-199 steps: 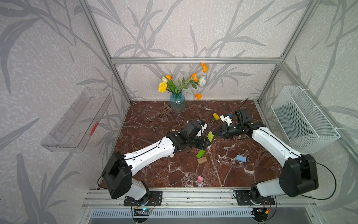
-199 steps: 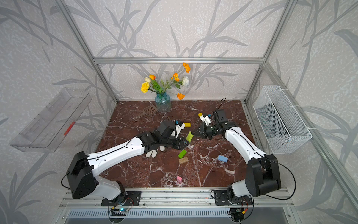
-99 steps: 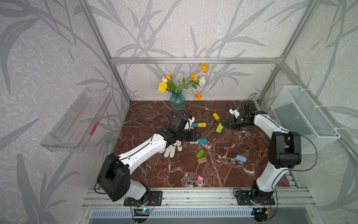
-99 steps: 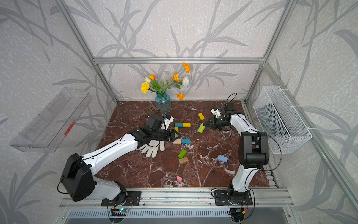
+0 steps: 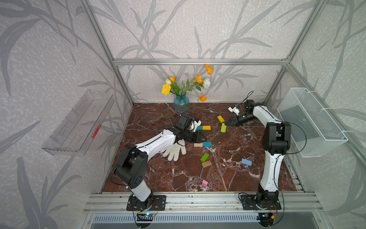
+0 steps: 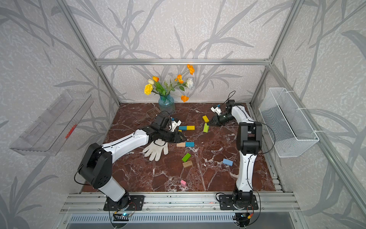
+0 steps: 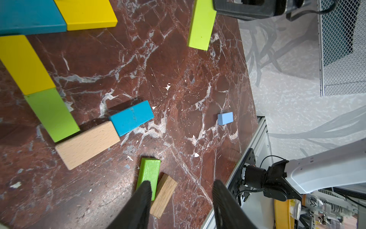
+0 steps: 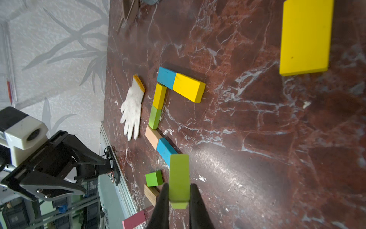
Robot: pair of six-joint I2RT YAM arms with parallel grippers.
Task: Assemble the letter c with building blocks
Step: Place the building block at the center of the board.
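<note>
6 building blocks (image 8: pixel 159 96) lie flat in a C near the middle of the red-marble worktop (image 5: pixel 237 178), its mouth toward the right edge. A blue block (image 5: pixel 199 128) and a yellow block (image 5: pixel 206 127) lie end to end as the arm nearer the back edge, a second yellow block (image 7: pixel 23 63) and a light-green block (image 7: pixel 52 115) make the spine, and a plain-wood block (image 5: pixel 198 145) and a second blue block (image 5: pixel 207 144) form the arm nearer the front edge. Toward the back right corner, the right gripper (image 8: pixel 179 186) is clamped on 1 end of a lime-green block (image 5: pixel 223 127) beside the C's mouth; whether its lower end touches the marble cannot be told. A loose yellow block (image 5: pixel 220 119) lies just behind it. The left gripper (image 7: pixel 181 183), jaws apart and empty, hangs over the C's hollow. Toward the front edge a green block (image 5: pixel 204 157) and an oak block (image 5: pixel 206 164) lie touching, a light-blue block (image 5: pixel 246 162) sits nearer the right edge, and a pink block (image 5: pixel 204 183) lies near the front edge. A white knitted glove (image 5: pixel 174 150) lies between the spine and the left edge; a brown slotted spatula (image 5: pixel 168 113) and a vase of flowers (image 5: pixel 181 103) sit at the back edge.
</note>
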